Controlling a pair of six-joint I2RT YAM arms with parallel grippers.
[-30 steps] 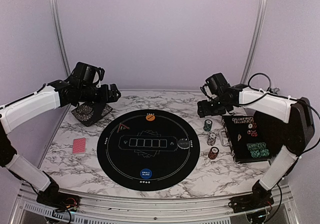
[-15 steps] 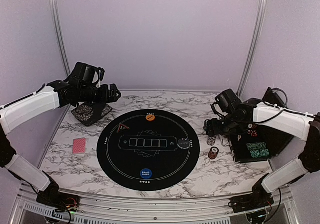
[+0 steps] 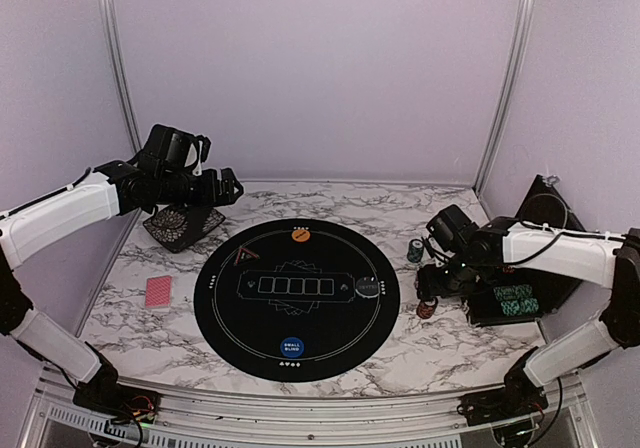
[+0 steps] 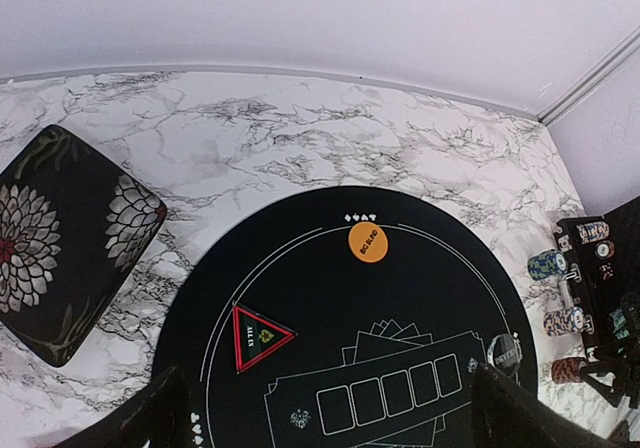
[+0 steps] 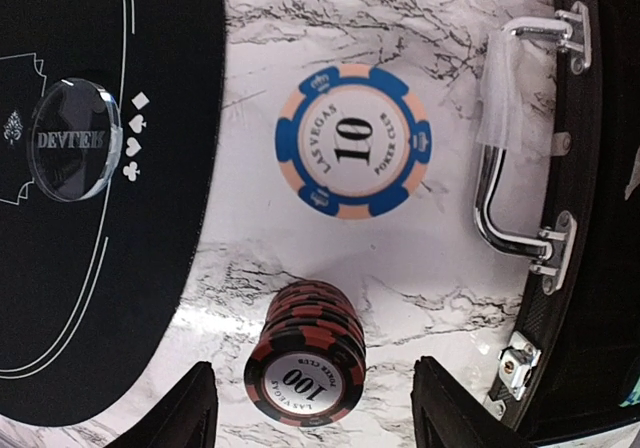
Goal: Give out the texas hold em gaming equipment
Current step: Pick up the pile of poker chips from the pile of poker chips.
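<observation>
I see my right gripper (image 3: 432, 288) down low, just off the right edge of the big round black mat (image 3: 225, 313). Its two fingers (image 5: 190, 408) stand apart, one on each side of a red and black chip stack (image 5: 305, 366) marked 100. There is a gap on both sides, so it holds nothing. A blue and peach chip stack (image 5: 352, 140) marked 10 sits beside it, also off the mat's right edge, and a teal stack (image 3: 415, 251) sits farther back. My left gripper (image 3: 228, 188) hangs in the air past the mat's far left edge, spread wide and empty. On the mat I see an orange button (image 4: 368, 242) at the far edge, a blue button (image 3: 291, 347) at the near edge, a see-through button (image 5: 73, 138) at the right edge and a small triangle marker (image 4: 258, 336) on the left part. The red cards (image 3: 159, 291) lie off the mat's left edge.
</observation>
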